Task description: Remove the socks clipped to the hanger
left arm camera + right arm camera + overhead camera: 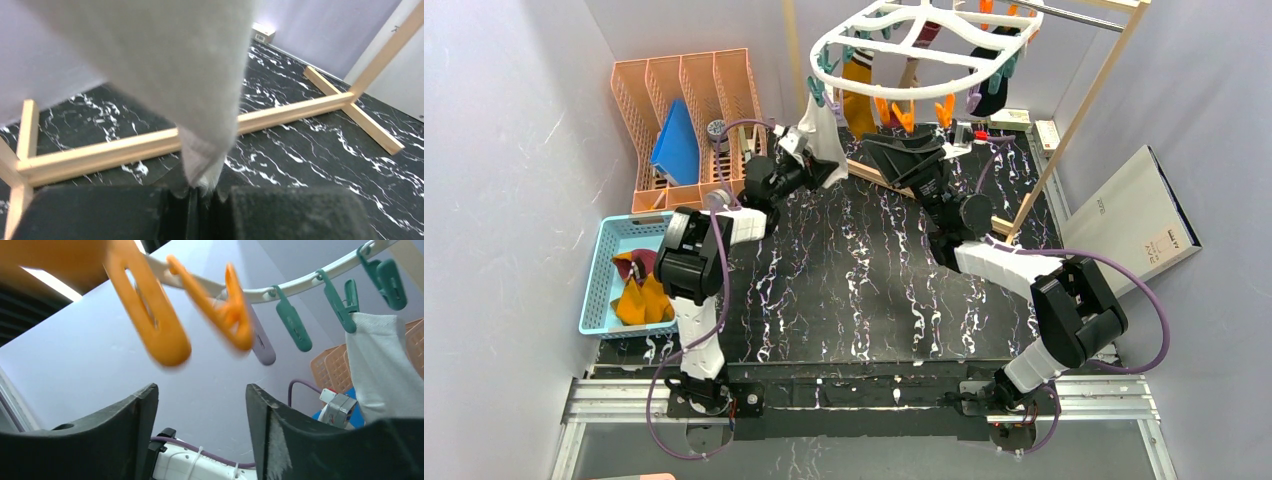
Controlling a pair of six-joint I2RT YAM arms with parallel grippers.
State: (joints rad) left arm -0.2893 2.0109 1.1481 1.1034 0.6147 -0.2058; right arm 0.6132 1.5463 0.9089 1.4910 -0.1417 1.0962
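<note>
Grey-white sock (165,65) clamped in left pincer (200,195); right pincer (200,405) agape; black marbled table (854,280), lilac walls (504,150).

The hanger (924,45) hangs over the back of the desk (854,290). One hanging sock (824,130) is on its left side, and the sock's low end sits in the left pincer (824,172). The right pincer (200,390) is under the hanger's front rim, below the clips (230,315). A basket (594,290) lies at the desk's left edge with socks (639,295) in it. A rack (684,100) stands behind the basket.
</note>
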